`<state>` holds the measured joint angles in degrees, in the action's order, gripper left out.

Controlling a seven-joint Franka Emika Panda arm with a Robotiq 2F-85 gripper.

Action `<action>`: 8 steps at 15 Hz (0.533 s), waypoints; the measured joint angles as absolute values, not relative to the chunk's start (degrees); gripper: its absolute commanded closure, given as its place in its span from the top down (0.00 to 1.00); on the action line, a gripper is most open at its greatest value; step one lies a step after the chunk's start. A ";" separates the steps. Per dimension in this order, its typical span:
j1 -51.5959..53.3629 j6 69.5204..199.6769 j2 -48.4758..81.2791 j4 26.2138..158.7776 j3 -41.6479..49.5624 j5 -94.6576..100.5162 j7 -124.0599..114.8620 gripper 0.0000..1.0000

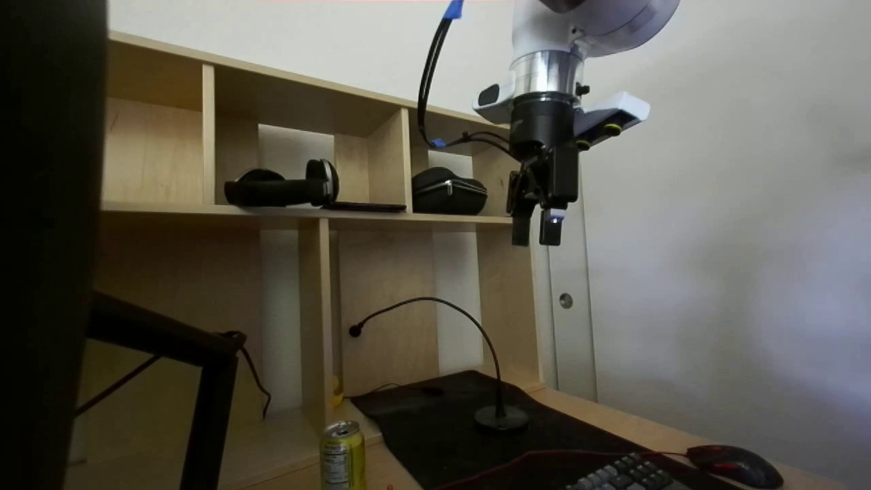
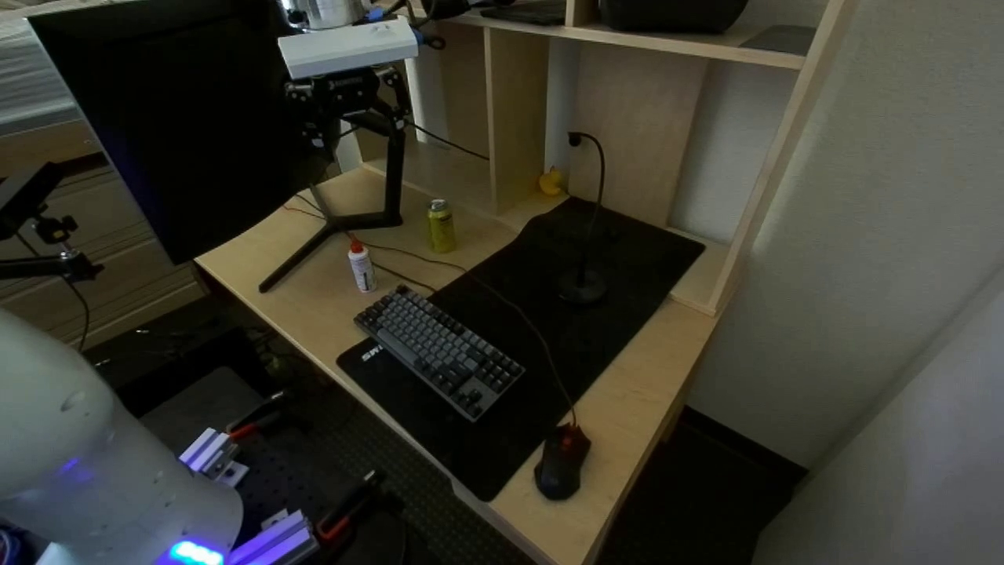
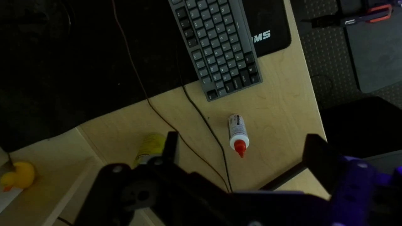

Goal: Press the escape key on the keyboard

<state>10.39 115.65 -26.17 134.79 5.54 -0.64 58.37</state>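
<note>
The end effector [image 1: 535, 233] is hanging high above the bench [image 2: 627, 400], pointing downward and holding its two fingers [image 1: 550, 235] well apart. The keyboard [image 2: 439, 349] is lying well below it, near the bench's front edge, the one facing the white robot base [image 2: 118, 463]. Most of the keyboard is resting on the black mat [image 2: 643, 243], while its end toward the monitor [image 2: 180, 125] is reaching past the mat onto bare wood. In the wrist view, a dark key [image 3: 212, 94] is occupying that end's corner nearer the back edge, its legend being too small to read. A red-tipped white bottle [image 3: 237, 127] is standing just beside the same end, appearing between the fingers in the wrist view, and a yellow can [image 2: 441, 227] is standing farther toward the back edge. The mouse [image 2: 561, 464] is lying near the front corner on the side of the wall [image 2: 886, 259], just beside the mat. A gooseneck stand [image 2: 582, 286] is rising from the mat toward the back edge, where a yellow duck [image 3: 23, 174] is sitting by the shelf unit [image 2: 518, 118].
</note>
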 measured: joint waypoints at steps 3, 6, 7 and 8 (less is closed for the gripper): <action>10.62 116.71 -17.48 134.11 5.48 -2.46 59.99 1.00; 10.71 121.36 -6.73 132.52 4.53 -5.40 63.02 1.00; 10.54 122.69 -3.47 131.49 4.22 -6.42 63.65 1.00; 10.15 123.02 -0.74 130.30 3.93 -7.34 63.91 1.00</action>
<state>10.15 123.02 -0.74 130.30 3.93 -7.34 63.91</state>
